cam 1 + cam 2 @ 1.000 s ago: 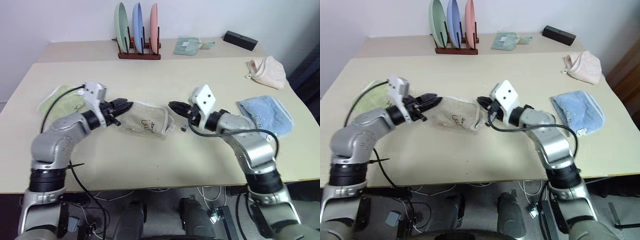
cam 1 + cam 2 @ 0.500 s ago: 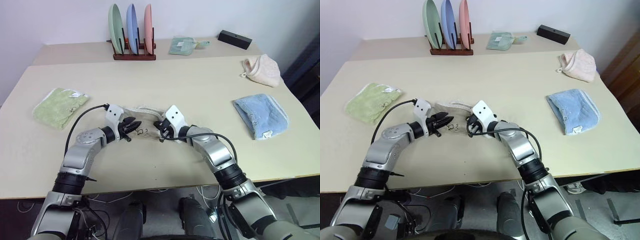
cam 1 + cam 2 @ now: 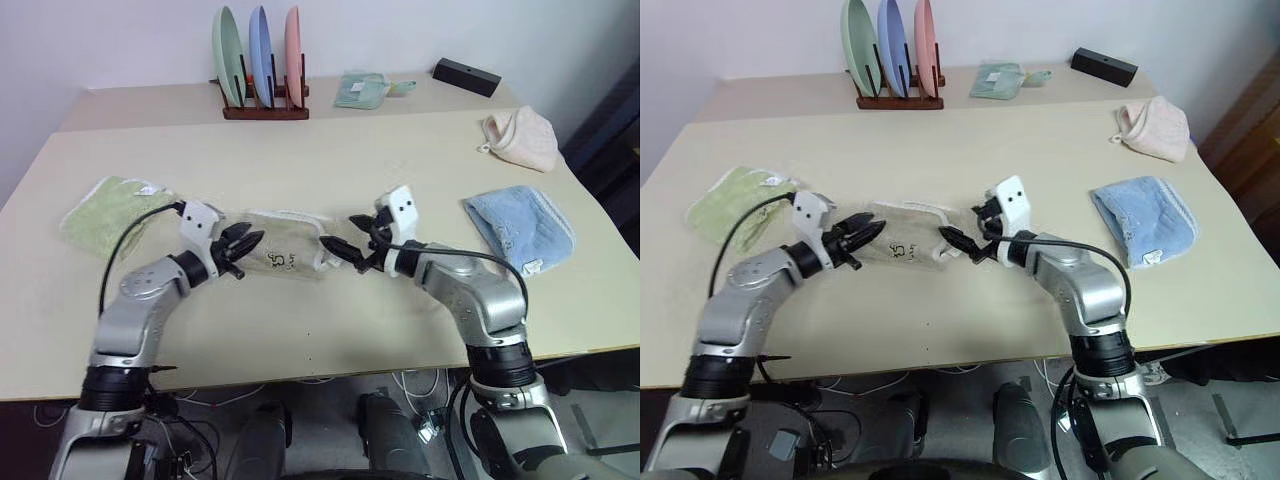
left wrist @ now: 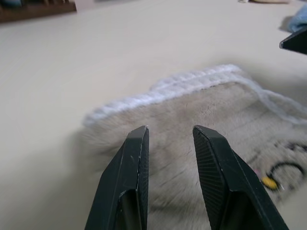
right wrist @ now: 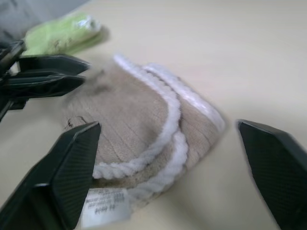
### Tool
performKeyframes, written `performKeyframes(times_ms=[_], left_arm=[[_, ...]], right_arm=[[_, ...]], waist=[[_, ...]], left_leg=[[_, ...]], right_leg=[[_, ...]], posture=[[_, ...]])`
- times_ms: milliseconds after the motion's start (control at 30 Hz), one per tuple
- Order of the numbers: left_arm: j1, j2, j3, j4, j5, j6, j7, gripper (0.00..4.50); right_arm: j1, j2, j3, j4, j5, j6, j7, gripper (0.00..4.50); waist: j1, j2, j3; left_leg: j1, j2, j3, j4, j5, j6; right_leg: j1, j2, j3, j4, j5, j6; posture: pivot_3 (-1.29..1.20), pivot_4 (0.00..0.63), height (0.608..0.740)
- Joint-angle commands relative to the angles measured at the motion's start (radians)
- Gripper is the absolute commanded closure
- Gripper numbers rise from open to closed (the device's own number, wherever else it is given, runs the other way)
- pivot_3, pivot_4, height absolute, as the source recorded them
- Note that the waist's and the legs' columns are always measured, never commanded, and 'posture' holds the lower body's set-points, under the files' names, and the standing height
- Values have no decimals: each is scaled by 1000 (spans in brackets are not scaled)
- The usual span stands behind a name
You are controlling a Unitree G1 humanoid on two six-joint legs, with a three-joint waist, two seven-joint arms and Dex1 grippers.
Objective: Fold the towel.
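Left eye view: beige terry towel with white trim (image 3: 283, 246) lying folded on tan table (image 3: 400, 160), left gripper (image 3: 243, 250) at nine o'clock narrowly parted, right gripper (image 3: 345, 248) at three o'clock spread wide, both empty.

The towel (image 3: 283, 254) between my black grippers was beige-tan with white corded trim, a white label and a small dark motif with a yellow speck. A light-green cloth (image 3: 110, 212) lay left, a light-blue cloth (image 3: 520, 228) right, a pale pink cloth (image 3: 522, 137) beyond, on a cream table (image 3: 330, 160)
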Motion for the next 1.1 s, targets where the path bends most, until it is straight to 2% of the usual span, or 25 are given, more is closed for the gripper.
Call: performKeyframes(times_ms=[33,200,367,467,667,700,800,967,1100], left_arm=[[31,46,19,-73,-11,-43,-69,3068],[90,112,7,-115,-28,-50,-182,3068],[122,112,10,-163,-51,-21,-196,3068],[137,104,7,-177,-39,-22,-177,3068],[152,90,20,-196,-51,-10,-139,3068],[154,88,20,-198,-49,-9,-134,3068],[143,76,18,-190,-38,-12,-110,3068],[99,35,-8,-168,-26,-17,-73,3068],[34,-5,-72,-112,-1,-30,-78,3068]], right_arm=[[-13,67,-61,-22,71,139,-93,102],[-46,123,-27,94,46,145,-144,102],[-98,185,-4,179,66,116,-142,102],[-119,212,3,229,56,85,-147,939],[-130,236,-30,219,90,72,-156,4178],[-128,231,-36,206,95,69,-157,4466],[-129,201,-95,130,122,38,-162,4466],[-162,91,-317,-25,211,29,-247,4466],[-153,-79,-534,-88,261,76,-337,4466]], waist=[[0,0,0],[-1,1,1],[-2,1,1],[-3,1,1],[-1,1,1],[-1,1,1],[-1,2,1],[7,1,1],[13,2,1]], left_leg=[[0,0,0,0,0,0],[0,0,1,0,0,0],[0,1,1,0,0,0],[0,1,1,-1,0,0],[-1,1,1,-1,0,0],[-1,1,1,-1,0,0],[-1,1,1,-1,0,0],[-2,1,0,0,0,0],[-2,1,0,0,0,0]], right_leg=[[0,0,0,0,0,0],[0,0,0,0,0,0],[-1,0,0,0,0,0],[-1,1,0,0,0,0],[-1,1,0,0,0,0],[-1,1,0,0,0,0],[-1,1,0,0,0,0],[-1,1,0,-1,0,0],[-1,1,0,-1,0,0]], posture=[[0,150,740],[0,150,740],[0,150,740],[0,150,740],[0,150,740],[0,150,740],[0,150,740],[0,150,740],[0,150,740]])
